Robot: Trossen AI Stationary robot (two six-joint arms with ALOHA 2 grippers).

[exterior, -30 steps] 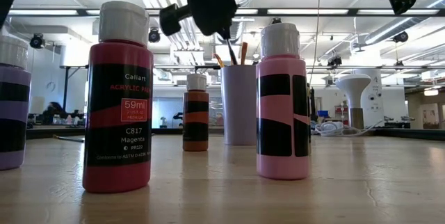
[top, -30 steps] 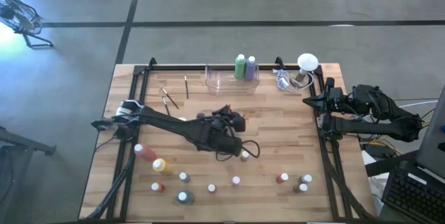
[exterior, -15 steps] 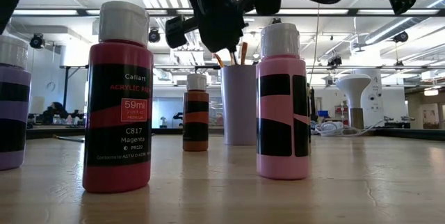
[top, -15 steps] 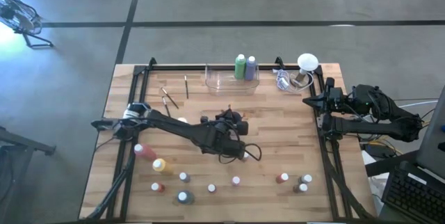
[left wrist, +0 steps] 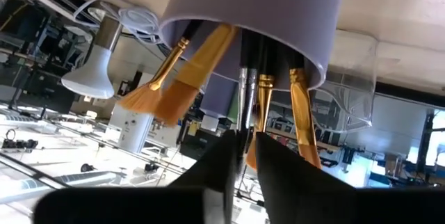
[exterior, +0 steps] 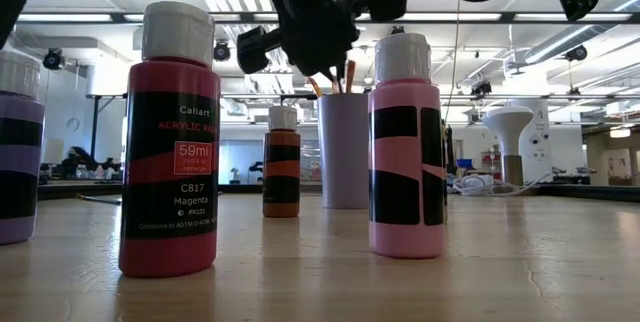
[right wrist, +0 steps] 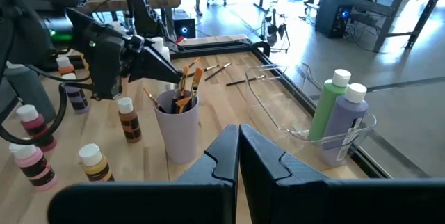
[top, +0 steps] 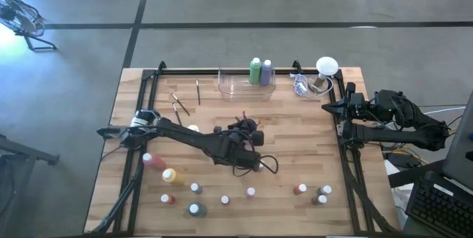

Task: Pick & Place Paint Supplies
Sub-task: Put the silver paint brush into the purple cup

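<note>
My left gripper (top: 244,128) hangs over the table's middle, right above a lavender cup (exterior: 345,152) that holds several paintbrushes, bristles up. Its fingers stand a little apart around one silver-ferruled brush (left wrist: 243,102) that stands in the cup with the others. My right gripper (right wrist: 238,140) waits shut at the table's right edge. Small paint bottles stand in a row near the front edge (top: 251,191); a magenta one (exterior: 168,142) and a pink one (exterior: 405,147) are closest to the low view. My left gripper has its two fingers (left wrist: 226,147) on either side of the brush's ferrule end (left wrist: 244,120), coming slanting down from the table's left. A narrow gap shows beside the ferrule, and I cannot tell whether the fingers touch it. The brush stands in the cup.
A clear bin (top: 246,84) at the far edge holds a green and a purple taller bottle (top: 257,70). Loose brushes (top: 179,105) lie at the far left. A white lamp-like thing with a cable (top: 324,69) sits far right. Red (top: 154,160) and yellow (top: 170,175) bottles stand near left.
My left gripper has sunk a little toward the lavender cup, and its shut fingers have begun to open among the brushes. The cup and bottles have stayed in place.
</note>
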